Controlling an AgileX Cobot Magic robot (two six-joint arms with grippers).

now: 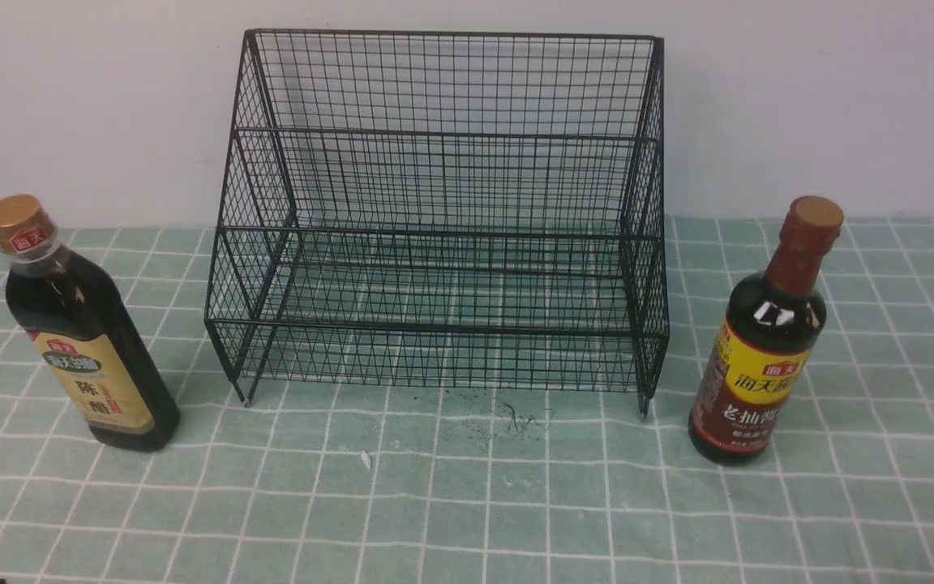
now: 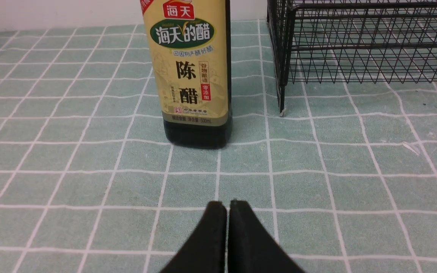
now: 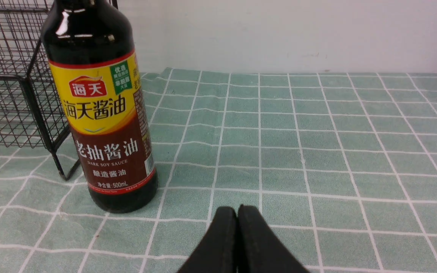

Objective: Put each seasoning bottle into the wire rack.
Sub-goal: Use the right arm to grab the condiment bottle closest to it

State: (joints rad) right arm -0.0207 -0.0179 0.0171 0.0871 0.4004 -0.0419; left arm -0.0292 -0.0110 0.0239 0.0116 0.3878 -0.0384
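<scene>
Progress: nil. Neither bottle is in the rack, so both placements remain.

The left gripper [image 2: 228, 204] has its black jaws pressed together and holds nothing. Ahead of it, apart, stands the gold-capped, beige-labelled dark-liquid bottle [image 2: 194, 76]. It is upright, long axis vertical, cap up, label facing the gripper.

The right gripper [image 3: 237, 209] is likewise closed and empty. The brown-red-capped bottle with yellow-and-maroon label [image 3: 102, 113] stands upright ahead of it, offset toward the rack.

Beyond both grippers, the black two-tier wire-mesh rack [image 1: 443, 235] is unoccupied.

front view high, facing wire rack [image 1: 439, 231], left wrist low near beige-label bottle [image 2: 190, 76], right near yellow-label bottle [image 3: 104, 125]
</scene>
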